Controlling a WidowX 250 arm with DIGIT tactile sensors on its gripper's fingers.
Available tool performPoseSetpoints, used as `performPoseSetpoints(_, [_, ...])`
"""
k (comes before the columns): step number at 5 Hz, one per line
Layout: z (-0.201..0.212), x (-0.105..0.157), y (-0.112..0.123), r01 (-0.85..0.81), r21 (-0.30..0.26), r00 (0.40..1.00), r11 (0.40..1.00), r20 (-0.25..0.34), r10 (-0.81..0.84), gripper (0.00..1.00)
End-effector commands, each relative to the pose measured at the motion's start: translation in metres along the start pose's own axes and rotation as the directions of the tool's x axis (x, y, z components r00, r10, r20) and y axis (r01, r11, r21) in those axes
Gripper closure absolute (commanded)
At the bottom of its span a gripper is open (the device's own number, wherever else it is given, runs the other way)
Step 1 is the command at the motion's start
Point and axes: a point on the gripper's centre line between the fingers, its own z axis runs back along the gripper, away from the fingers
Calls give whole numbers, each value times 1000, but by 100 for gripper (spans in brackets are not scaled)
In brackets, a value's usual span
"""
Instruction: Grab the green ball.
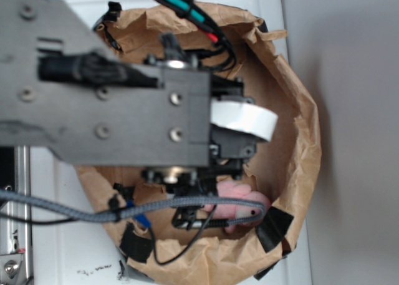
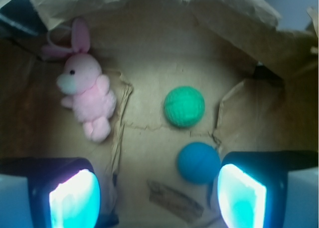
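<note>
We found the pincer open and empty above the paper bag's floor. The blue ball sat just inside one finger; the green ball beyond it, untouched. Pink plush bunny lay well aside.

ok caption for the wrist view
Open gripper above a green ball, blue ball and pink bunny.
</note>
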Motion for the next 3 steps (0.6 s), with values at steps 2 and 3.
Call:
performPoseSetpoints(2, [-54, 47, 9, 10, 21, 1000, 1000, 1, -10, 0])
performPoseSetpoints(3, [-63, 57, 5, 10, 22, 1000, 1000, 0, -10, 0])
